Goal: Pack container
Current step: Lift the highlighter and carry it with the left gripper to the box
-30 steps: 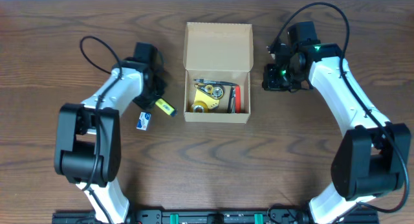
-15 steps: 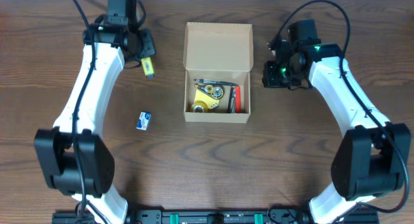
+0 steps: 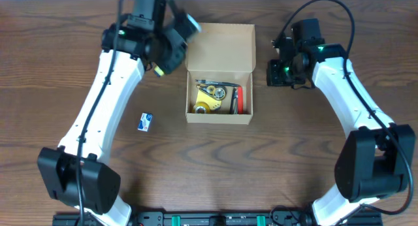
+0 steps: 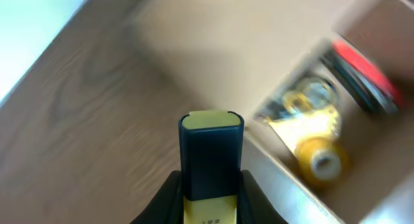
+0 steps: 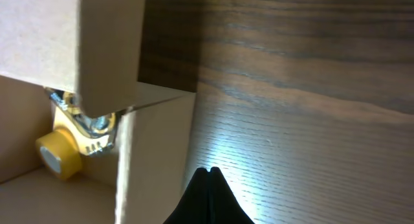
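The container (image 3: 220,46) is a plain tan cardboard box at mid-table, with its hinged flap lid folded open at the far side (a yellow tape roll (image 3: 202,107) and a red item (image 3: 239,98) lie inside). Near its far left corner, the left gripper (image 4: 210,188) pinches a yellow-tipped dark marker (image 4: 211,149). The right gripper (image 5: 208,175) has its jaws pressed together, just right of the box.

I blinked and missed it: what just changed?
The left gripper, shut on a yellow-and-black item, carried it from beside the cardboard box away to the far side, then back toward the box's lid. The right gripper, the box and the small blue packet stayed put.
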`<state>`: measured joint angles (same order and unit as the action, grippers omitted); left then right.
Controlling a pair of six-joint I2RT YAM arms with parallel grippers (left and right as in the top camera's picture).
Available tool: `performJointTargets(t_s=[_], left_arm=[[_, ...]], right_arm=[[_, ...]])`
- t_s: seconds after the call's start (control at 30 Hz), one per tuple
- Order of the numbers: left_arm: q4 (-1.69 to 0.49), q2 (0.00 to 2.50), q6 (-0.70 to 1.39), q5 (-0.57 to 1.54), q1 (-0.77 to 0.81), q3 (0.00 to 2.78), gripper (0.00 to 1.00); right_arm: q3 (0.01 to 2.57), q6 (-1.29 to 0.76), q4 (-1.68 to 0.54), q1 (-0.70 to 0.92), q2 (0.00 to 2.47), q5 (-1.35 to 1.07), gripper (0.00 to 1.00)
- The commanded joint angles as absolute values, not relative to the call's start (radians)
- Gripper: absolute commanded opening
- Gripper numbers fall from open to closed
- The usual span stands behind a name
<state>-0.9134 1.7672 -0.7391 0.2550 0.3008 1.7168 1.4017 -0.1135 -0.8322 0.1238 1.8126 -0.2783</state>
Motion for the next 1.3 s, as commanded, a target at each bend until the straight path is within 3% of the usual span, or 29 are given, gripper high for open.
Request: performJointTargets(t_s=[0.0, 0.33, 1.27], left_arm=[[-0.927, 1.75, -1.08, 0.369, 0.337, 1.732, 0.06], [-0.998, 1.784, -1.298, 0.472, 0.474, 1.73, 0.06], [-0.938, 2.099, -1.32, 0.392, 0.551, 1.73, 0.06]], right_arm=[[1.419, -0.115, -0.833, 0.088, 1.784, -0.258, 0.01], [1.419, -0.033, -0.853, 0.028, 1.707, -0.258, 0.01], [1.419, 0.062, -0.882, -0.014, 1.576, -0.258, 0.01]])
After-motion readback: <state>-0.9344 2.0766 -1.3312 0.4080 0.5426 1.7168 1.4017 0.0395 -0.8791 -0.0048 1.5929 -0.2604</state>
